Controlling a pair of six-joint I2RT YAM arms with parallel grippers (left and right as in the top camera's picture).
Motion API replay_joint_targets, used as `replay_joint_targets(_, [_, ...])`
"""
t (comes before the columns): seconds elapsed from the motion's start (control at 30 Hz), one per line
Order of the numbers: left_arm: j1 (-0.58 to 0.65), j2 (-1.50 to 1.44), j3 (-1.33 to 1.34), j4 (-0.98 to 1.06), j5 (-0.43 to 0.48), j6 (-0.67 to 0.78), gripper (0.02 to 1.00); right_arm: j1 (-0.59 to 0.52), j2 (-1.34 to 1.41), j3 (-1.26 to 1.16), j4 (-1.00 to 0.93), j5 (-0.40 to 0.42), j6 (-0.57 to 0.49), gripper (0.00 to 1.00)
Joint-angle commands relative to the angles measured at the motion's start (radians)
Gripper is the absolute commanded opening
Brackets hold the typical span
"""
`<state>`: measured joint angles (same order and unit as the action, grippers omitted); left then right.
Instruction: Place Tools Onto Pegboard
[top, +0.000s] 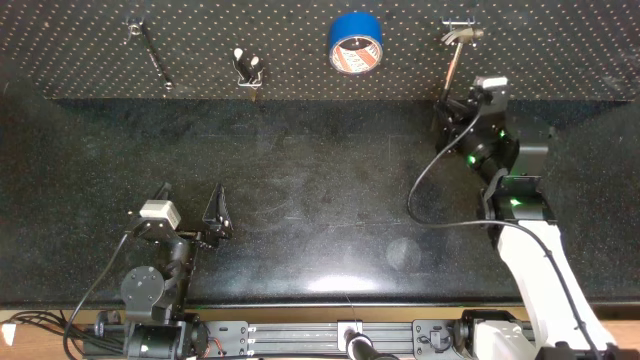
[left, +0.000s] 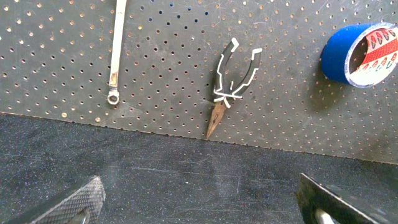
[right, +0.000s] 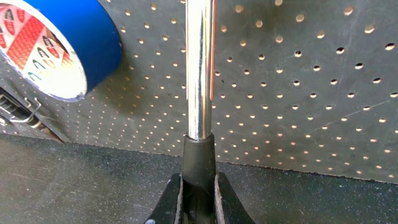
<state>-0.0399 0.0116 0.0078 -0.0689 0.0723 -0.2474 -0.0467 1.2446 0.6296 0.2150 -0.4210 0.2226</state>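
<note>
Right gripper (right: 199, 202) sits closest, its 2 fingers clamped on the black grip of the hammer (right: 199, 74), whose head is held up just in front of hooks on the pegboard (top: 60, 50). Blue tape (top: 355, 43), pliers (top: 247, 68) and a wrench (top: 150, 52) hang alongside. Left gripper (left: 202, 208) rests low over the dark, scuffed tabletop (top: 320, 200), jaws spread wide
</note>
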Motion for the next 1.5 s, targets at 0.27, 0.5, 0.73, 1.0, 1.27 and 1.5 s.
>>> replay_joint_targets(0.27, [0.0, -0.008, -0.002, -0.006, 0.011, 0.002, 0.996, -0.011, 0.179, 0.124, 0.021, 0.044, -0.177, 0.073])
replay_joint_targets(0.5, [0.0, -0.008, -0.002, -0.006, 0.011, 0.002, 0.996, -0.011, 0.197, 0.133, 0.027, 0.126, -0.171, 0.978])
replay_joint_targets(0.73, [0.0, -0.008, -0.002, -0.006, 0.011, 0.002, 0.993, -0.012, -0.468, -0.298, 0.001, 0.385, -0.146, 0.98])
replay_joint_targets(1.0, [0.0, -0.008, -0.002, -0.006, 0.011, 0.002, 0.996, -0.011, -1.244, -0.455, -0.513, 0.448, -0.146, 0.98])
replay_joint_targets(1.27, [0.0, -0.008, -0.002, -0.006, 0.011, 0.002, 0.996, -0.011, -1.244, -0.489, -0.645, 0.447, -0.146, 0.982])
replay_joint_targets(1.5, [0.0, -0.008, -0.002, -0.006, 0.011, 0.002, 0.996, -0.011, -1.244, -0.56, -0.442, 0.447, -0.058, 0.982])
